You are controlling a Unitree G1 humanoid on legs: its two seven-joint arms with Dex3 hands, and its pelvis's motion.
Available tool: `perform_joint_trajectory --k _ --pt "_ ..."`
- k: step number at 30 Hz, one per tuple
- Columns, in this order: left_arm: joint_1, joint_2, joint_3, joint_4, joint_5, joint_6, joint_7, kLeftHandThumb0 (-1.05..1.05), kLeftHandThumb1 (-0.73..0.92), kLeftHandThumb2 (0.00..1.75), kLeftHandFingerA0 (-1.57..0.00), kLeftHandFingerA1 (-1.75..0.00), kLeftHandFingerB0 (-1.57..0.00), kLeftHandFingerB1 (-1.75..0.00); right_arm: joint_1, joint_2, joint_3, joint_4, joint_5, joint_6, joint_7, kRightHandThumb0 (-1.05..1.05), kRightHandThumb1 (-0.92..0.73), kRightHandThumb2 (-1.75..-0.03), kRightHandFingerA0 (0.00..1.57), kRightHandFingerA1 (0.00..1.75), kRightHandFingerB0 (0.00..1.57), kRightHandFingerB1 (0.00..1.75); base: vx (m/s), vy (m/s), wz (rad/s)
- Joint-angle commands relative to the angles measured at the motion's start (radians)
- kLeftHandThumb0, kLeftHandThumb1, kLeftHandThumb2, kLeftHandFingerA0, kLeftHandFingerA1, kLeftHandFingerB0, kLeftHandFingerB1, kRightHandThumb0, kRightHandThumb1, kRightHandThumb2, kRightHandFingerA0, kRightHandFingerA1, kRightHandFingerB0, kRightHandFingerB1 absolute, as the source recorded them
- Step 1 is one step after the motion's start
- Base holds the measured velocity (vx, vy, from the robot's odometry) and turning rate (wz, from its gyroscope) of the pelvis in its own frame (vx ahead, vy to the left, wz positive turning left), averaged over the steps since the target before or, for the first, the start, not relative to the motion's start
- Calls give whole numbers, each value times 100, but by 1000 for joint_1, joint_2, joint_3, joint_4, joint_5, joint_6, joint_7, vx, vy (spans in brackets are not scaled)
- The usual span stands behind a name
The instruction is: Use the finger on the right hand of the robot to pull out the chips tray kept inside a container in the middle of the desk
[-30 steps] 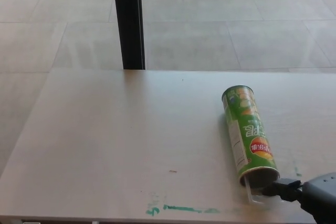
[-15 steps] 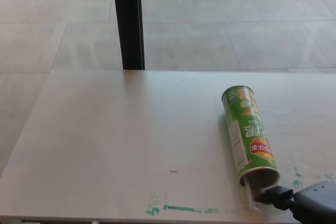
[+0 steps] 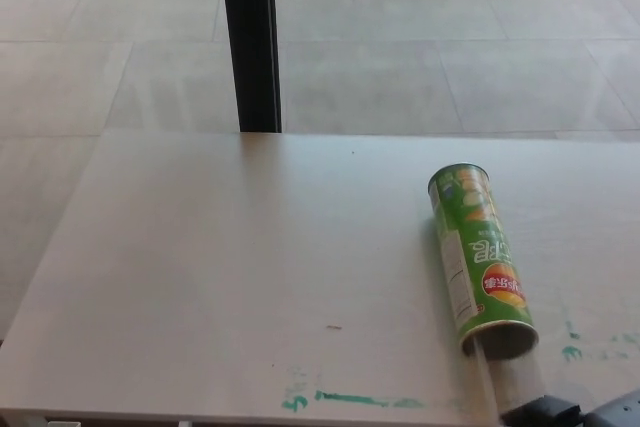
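Right hand (image 3: 575, 413) shows only as a dark fingertip and a grey edge at the bottom right corner; spread or closed, cannot tell. Fingertip sits at the near end of the clear chips tray (image 3: 508, 377), apparently hooked on it or touching; contact not certain. Tray pokes out of the open mouth of the green container (image 3: 480, 257), which lies on its side just ahead of the hand, mouth toward the robot, on the white desk (image 3: 220, 267). Tray partly drawn, judging by the exposed length. To finish: draw straight back along the can's axis, low and steady, so the finger does not slip and the can does not roll. Left hand absent.
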Motion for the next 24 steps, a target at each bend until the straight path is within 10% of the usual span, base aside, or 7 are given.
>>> perform_joint_trajectory --k 1,2,20,21,22,24 --pt "0 25 4 9 0 -2 -11 -24 64 63 -60 -74 -53 -62 71 -31 -30 -36 39 -37 38 -36 -63 -59 81 139 31 34 0 0 0" --pt "5 26 3 8 4 -2 -9 -24 64 62 -62 -75 -55 -62 98 -32 -33 -60 31 -25 44 -44 -55 -81 84 123 26 45 0 0 0" --pt "4 38 -17 28 23 1 -11 -27 65 61 -60 -71 -55 -60 255 -23 -110 -173 20 -38 38 -35 -61 -61 80 140 34 35 0 0 0" --pt "3 47 -31 32 34 5 -21 -28 44 90 -61 -75 -50 -66 264 -24 -119 -176 33 -49 34 -36 -61 -61 80 140 34 35 0 0 0" --pt "-1 56 -46 43 44 5 -30 -27 63 59 -63 -70 -57 -60 275 -23 -129 -184 33 -51 33 -36 -61 -61 80 140 34 34 0 0 0" --pt "-6 61 -54 59 38 -3 -38 -25 61 60 -63 -71 -57 -61 284 -18 -137 -196 36 -43 44 -37 -62 -62 79 140 33 35 0 0 0"
